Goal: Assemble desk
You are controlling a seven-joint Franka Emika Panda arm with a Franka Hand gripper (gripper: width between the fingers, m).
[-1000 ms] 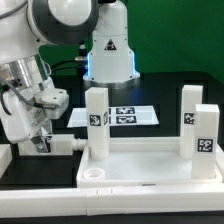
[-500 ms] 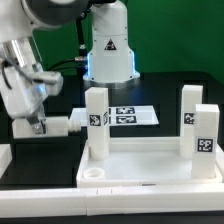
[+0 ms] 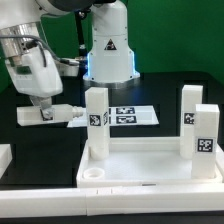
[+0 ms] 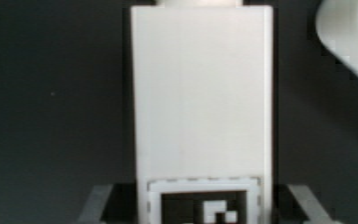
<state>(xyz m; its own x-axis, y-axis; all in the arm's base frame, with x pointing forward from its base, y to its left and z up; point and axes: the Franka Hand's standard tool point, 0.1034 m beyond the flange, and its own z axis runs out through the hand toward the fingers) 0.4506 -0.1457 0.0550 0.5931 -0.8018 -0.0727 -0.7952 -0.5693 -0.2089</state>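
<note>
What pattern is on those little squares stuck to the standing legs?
Black-and-white square codes on the legs, clearest in the exterior view.

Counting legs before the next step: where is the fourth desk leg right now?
In the exterior view's left, the loose leg lies sideways in the gripper, above the black table, beside the marker board and behind the desk top's empty corner socket.

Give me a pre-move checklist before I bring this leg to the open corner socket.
1. Loose leg clamped in end effector: ok.
2. Loose leg upright for insertion: not ok, it lies horizontal.
3. Corner socket on desk top empty: ok.
4. Standing leg beside that socket out of the path: cannot tell.
5. Grip centred on the loose leg: cannot tell.
</note>
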